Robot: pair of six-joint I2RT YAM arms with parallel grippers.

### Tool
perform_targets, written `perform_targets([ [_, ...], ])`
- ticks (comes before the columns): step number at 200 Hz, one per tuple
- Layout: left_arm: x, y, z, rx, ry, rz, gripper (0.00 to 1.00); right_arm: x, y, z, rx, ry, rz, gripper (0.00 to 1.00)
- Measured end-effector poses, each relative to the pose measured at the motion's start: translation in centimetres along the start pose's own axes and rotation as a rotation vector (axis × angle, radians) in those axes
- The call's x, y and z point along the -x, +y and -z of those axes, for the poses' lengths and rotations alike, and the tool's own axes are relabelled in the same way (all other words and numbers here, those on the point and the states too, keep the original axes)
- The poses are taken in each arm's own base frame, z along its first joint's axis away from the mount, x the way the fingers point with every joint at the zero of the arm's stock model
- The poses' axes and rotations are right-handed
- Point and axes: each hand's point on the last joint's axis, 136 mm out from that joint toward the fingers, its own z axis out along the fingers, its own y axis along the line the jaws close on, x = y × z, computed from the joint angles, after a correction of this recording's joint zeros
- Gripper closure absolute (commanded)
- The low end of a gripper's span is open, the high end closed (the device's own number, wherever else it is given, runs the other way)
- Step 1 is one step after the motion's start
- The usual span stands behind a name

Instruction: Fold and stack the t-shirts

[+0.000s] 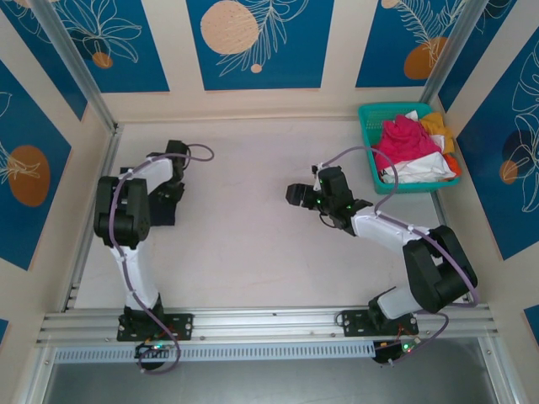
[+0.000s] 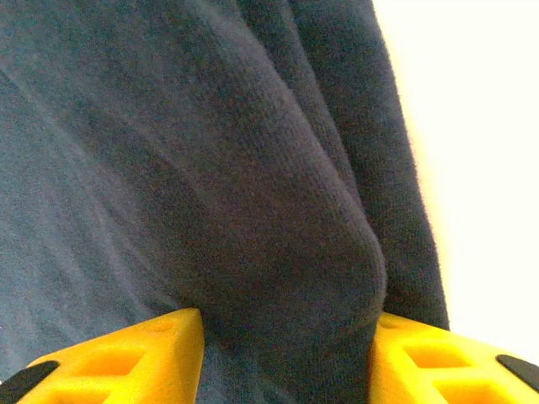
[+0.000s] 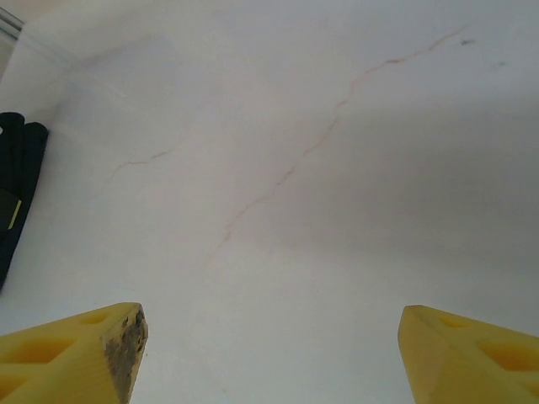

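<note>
Meanwhile, the left jaws, half-open, pinch a fold of navy shirt [image 2: 210, 168] bulging between them, probably to tidy it; the right jaws hang wide, empty, above bare bench [image 3: 337, 210], apparently waiting.

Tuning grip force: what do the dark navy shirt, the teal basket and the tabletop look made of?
Dark navy t-shirt: soft knit cloth, matte, probably cotton jersey; a fine knit texture and rounded folds show.
Teal mesh basket: likely moulded plastic, going by its rigid open lattice walls.
White tabletop: hard, smooth and matte with thin vein-like lines; laminate or stone, cannot tell which.
</note>
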Motion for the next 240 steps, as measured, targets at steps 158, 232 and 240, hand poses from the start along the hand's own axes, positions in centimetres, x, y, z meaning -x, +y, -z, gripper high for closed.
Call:
perform_targets([
  [158, -2.1, 6.6, 2.7, 0.087, -0.148, 0.204, 0.0, 0.6, -0.3, -0.3, -0.032, 0.017, 0.06, 0.14],
  [232, -0.3, -4.4, 10.3, -0.314, -0.661, 0.277, 0.0, 4.7, -7.4, 3.7, -0.22, -0.226, 0.219, 0.01],
  [240, -0.8, -4.9, 10.3, -0.34, -0.686, 0.28, 0.0, 4.6, -8.5, 4.1, -0.247, -0.231, 0.225, 0.01],
])
